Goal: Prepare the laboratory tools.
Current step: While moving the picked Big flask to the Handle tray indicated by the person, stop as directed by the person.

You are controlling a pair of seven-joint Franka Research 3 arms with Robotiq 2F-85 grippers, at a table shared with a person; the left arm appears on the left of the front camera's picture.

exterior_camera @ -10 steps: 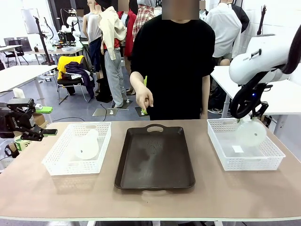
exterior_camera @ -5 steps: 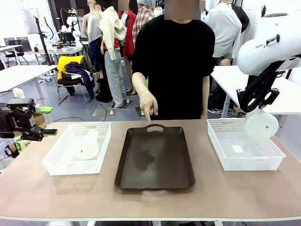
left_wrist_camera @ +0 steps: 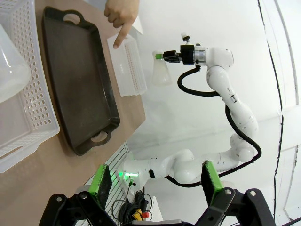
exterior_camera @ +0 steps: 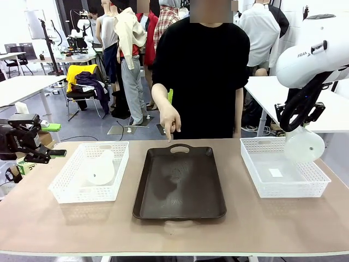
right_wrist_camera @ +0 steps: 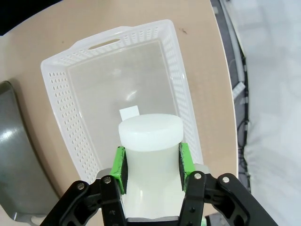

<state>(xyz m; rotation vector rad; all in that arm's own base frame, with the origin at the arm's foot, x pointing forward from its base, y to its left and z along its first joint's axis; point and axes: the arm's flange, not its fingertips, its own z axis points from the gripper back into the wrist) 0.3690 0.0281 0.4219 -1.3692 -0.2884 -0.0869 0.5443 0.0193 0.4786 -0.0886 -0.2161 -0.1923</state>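
Between the right gripper's [right_wrist_camera: 151,162] green pads [right_wrist_camera: 184,162] sits the neck of one frosted flask [right_wrist_camera: 150,134], clamped firmly from both sides. In the front view this flask [exterior_camera: 304,146] hangs below the right gripper [exterior_camera: 295,124] with its round base tipped toward the camera. Just beneath and beyond it lies the right basket [right_wrist_camera: 56,61], a small white slip on its floor. Farther out from that gripper, toward the table's middle, is the dark tray [exterior_camera: 180,185], and a person's hand [exterior_camera: 170,119] points a finger down at its far handle. The left gripper [left_wrist_camera: 156,181] stands with its jaws spread wide and nothing between them, off the table's left end [exterior_camera: 53,140]. Beyond its fingertips the second flask [exterior_camera: 101,169] lies on its side in the left basket [exterior_camera: 65,192].
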